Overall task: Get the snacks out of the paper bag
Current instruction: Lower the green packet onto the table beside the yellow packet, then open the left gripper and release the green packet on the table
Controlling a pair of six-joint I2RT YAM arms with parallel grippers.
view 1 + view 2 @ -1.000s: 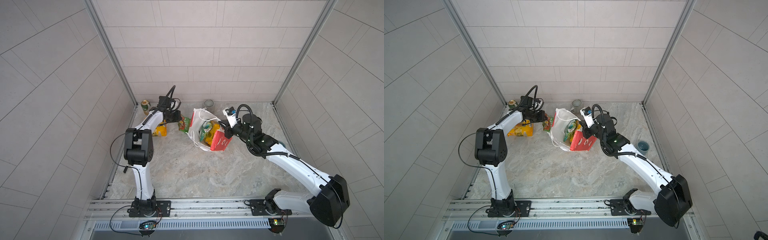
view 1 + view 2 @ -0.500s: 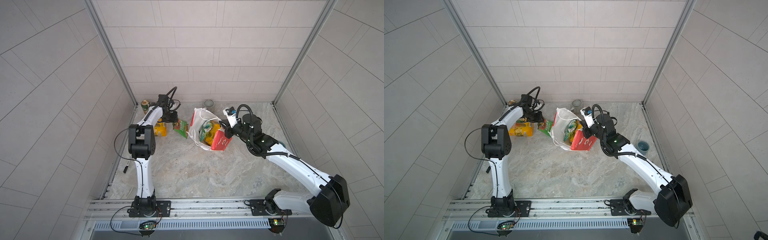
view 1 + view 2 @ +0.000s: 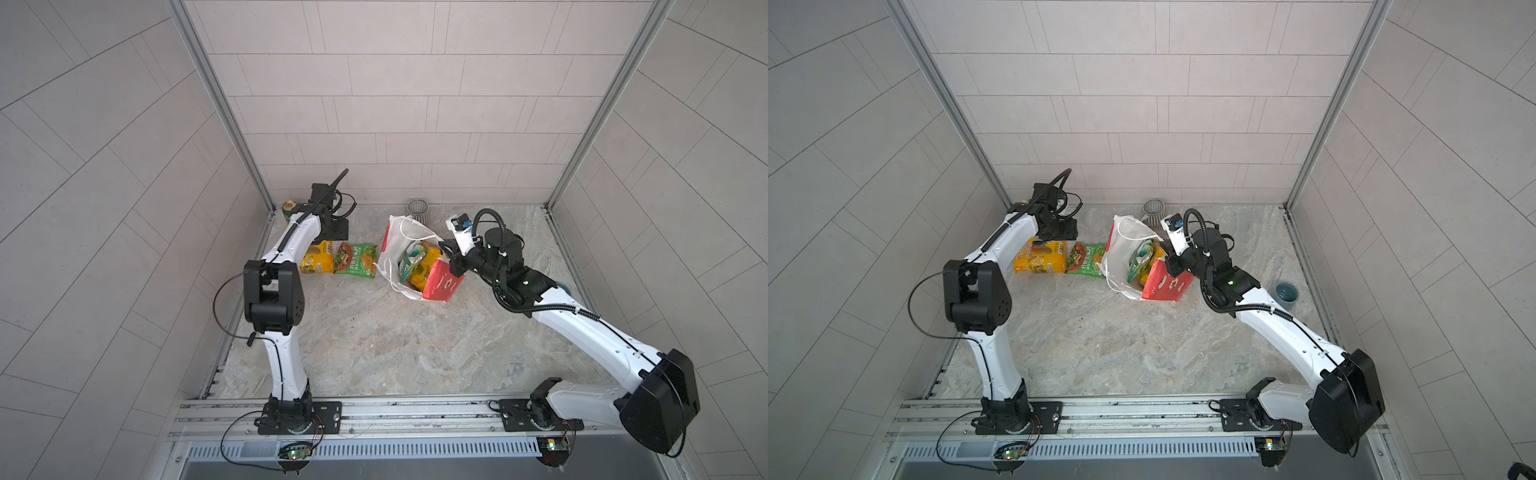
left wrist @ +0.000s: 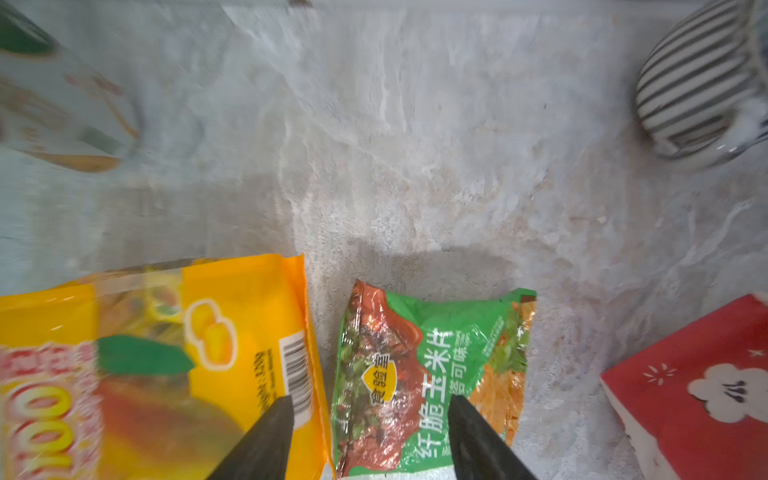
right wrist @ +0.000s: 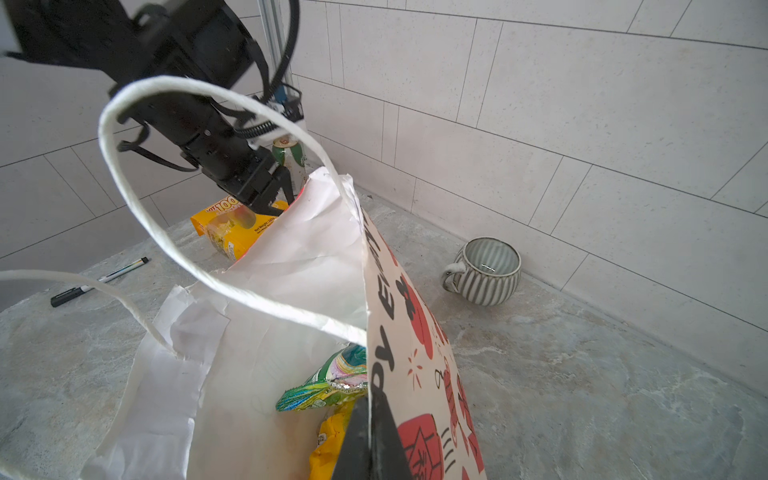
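Biggest first: tbl (image 3: 374, 340), marble-look, w/ the paper bag (image 3: 442, 284) standing toward the back, mouth open, leaning a bit. Kept there by R gripper (image 5: 369, 415), clamped tight on the printed wall near the rim. No shift vs a sec ago.

Then L gripper (image 4: 370, 419). Closed on the green chip pkt (image 3: 355, 259) right by the bag a sec ago. Now parted wide, nothing btw the tips, hovering just over that pkt. Pkt let go flat on the tbl, btw the bag and the yellow-orange pkt (image 3: 316, 258), just beside both. Arm hardly moved since then.

Meaning for the job, as a guess: 2 snacks out, release finished, L arm free for another trip. Still inside the bag: a green-yellow pkt (image 5: 324, 386) on top, a yellow pkt (image 5: 328, 444) below it. Maybe more underneath; hidden by the bag wall, can't tell. So about halfway at best.

Next, prob. back into the mouth w/ L gripper, minding the cord handle (image 5: 158, 82) looped across the opening. Snag risk there.

Small stuff, not part of the job: ribbed mug (image 5: 486, 270) by the back wall, drink can (image 3: 289, 208) in the corner, pen (image 5: 99, 280) lying on the tbl.
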